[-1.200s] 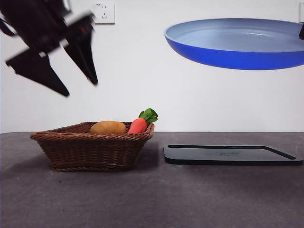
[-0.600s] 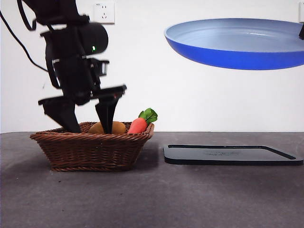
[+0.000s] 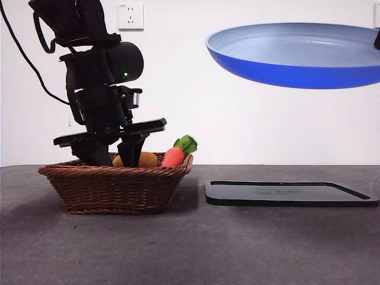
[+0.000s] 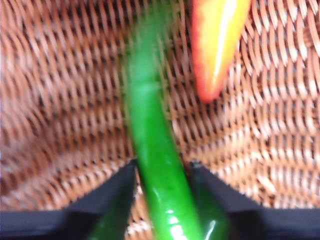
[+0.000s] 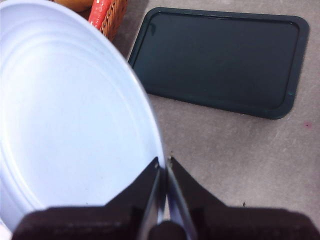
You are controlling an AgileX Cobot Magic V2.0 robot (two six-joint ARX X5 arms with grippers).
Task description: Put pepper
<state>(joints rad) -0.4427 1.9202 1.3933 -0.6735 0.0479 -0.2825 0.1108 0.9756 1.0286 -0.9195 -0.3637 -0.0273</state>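
Note:
The pepper (image 4: 152, 145), long, glossy and dark green, lies on the floor of the wicker basket (image 3: 113, 187); the front view hides it behind the basket wall. My left gripper (image 4: 162, 167) is down inside the basket (image 4: 60, 100), open, with one jaw on each side of the pepper. In the front view it (image 3: 113, 155) dips below the basket rim. My right gripper (image 5: 164, 162) is shut on the rim of a blue pan (image 5: 65, 115) and holds it high at the upper right (image 3: 297, 59).
A red-orange carrot (image 3: 173, 157) with green leaves and a tan potato (image 3: 145, 159) also lie in the basket; the carrot's tip (image 4: 217, 45) is near the pepper. A flat black tray (image 3: 285, 193) lies on the table right of the basket, below the pan.
My left gripper came down from the upper left into the basket and now straddles the pepper. The pan and right gripper have not moved.

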